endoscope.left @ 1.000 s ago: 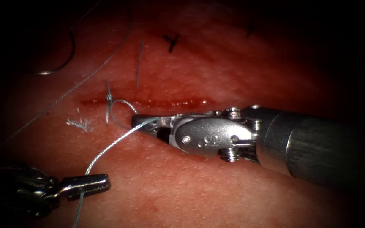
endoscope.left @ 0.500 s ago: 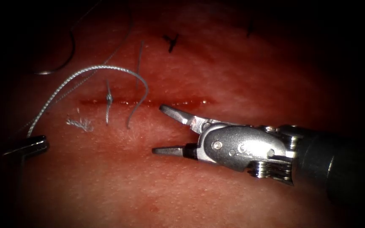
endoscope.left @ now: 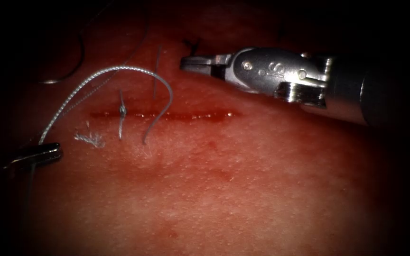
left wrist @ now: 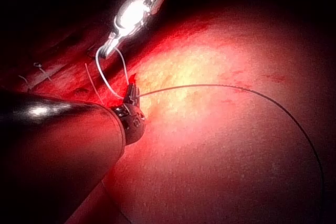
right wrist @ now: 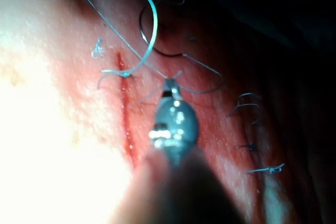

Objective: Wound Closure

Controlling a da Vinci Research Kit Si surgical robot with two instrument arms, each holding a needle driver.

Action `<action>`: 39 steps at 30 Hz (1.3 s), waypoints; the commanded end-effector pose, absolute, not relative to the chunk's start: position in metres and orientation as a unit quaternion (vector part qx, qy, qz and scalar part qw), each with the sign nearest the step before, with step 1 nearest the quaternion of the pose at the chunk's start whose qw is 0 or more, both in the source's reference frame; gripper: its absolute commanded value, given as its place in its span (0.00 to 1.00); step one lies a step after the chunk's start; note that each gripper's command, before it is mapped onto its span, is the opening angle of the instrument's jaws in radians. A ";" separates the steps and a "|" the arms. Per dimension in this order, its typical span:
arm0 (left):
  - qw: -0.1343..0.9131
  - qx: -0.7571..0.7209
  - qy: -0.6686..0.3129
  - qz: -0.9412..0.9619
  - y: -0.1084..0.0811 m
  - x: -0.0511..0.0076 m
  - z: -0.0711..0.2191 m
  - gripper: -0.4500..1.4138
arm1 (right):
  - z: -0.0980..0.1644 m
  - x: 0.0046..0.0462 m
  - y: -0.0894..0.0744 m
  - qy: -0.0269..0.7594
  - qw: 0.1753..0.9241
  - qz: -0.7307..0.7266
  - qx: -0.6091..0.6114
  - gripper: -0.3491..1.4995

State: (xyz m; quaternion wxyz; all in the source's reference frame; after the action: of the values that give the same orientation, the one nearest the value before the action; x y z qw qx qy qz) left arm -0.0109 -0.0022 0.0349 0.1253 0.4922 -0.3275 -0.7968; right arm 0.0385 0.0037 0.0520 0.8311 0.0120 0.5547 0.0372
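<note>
The cut (endoscope.left: 191, 115) runs across the tissue (endoscope.left: 243, 189), with a tied knot (endoscope.left: 122, 111) near its left end. At the far left, my left tool (endoscope.left: 41, 152) is shut on the thread (endoscope.left: 115, 69). The thread arcs up over the cut and goes into the skin below it, beside the knot. Above the cut, my right tool (endoscope.left: 186, 62) hovers shut and holds nothing. The curved needle (endoscope.left: 79, 61) lies free on the tissue at the upper left, held by neither tool. The left wrist view has the left jaws (left wrist: 130, 92) holding the pale thread (left wrist: 100, 74), with the right tool (left wrist: 107, 51) beyond.
A frayed cut end of thread (endoscope.left: 89, 139) lies left of the knot. A short thread tail (endoscope.left: 156, 71) stands above the cut, and a dark stitch (endoscope.left: 193, 46) sits behind the right tool. Red fluid lines the cut. Older stitches (right wrist: 252, 145) lie beside the right tool (right wrist: 170, 83).
One second ago the right jaws were shut on the thread beside the knot. They opened, rose above the cut and shut. The left tool moved up and left, carrying thread that still runs into the skin below the cut.
</note>
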 end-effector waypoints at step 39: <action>0.132 0.468 -0.281 -0.827 -0.002 -0.0197 0.046 0.00 | 0.053 0.0476 0.001 0.658 0.743 0.127 -0.006 0.75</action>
State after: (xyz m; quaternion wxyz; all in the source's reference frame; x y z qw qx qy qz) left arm -0.0194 -0.0023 0.0451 0.1323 0.4693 -0.2775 -0.8278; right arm 0.0467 0.0007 0.0528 0.7491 -0.0083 0.6479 0.1377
